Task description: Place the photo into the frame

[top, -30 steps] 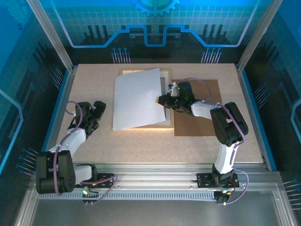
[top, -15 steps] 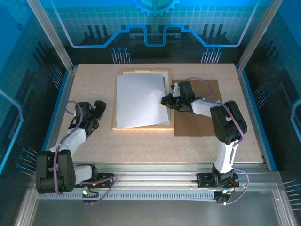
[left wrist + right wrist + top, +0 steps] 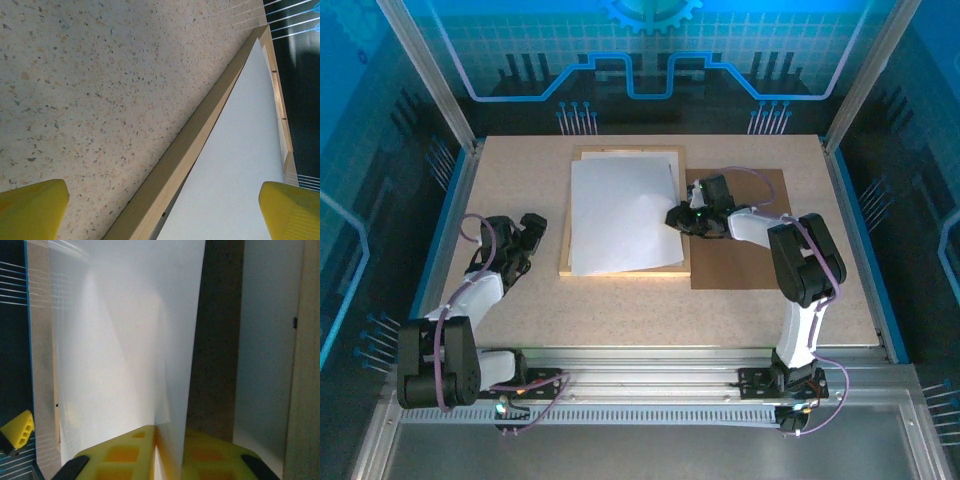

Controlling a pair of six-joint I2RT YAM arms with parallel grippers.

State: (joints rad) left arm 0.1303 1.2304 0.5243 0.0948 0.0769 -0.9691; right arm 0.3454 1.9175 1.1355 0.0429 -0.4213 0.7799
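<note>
Jaws of the right gripper (image 3: 676, 216) nearly closed, pinching the right edge of the photo (image 3: 620, 212). Photo shows a plain white face, lying slightly askew on the frame (image 3: 620, 272) mid-worktop (image 3: 515, 170). Left gripper (image 3: 532, 227) jaws spread wide, empty, near the frame's left rail.

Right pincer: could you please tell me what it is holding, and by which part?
The right pincer pinches the photo, white back up, by its right edge.
</note>
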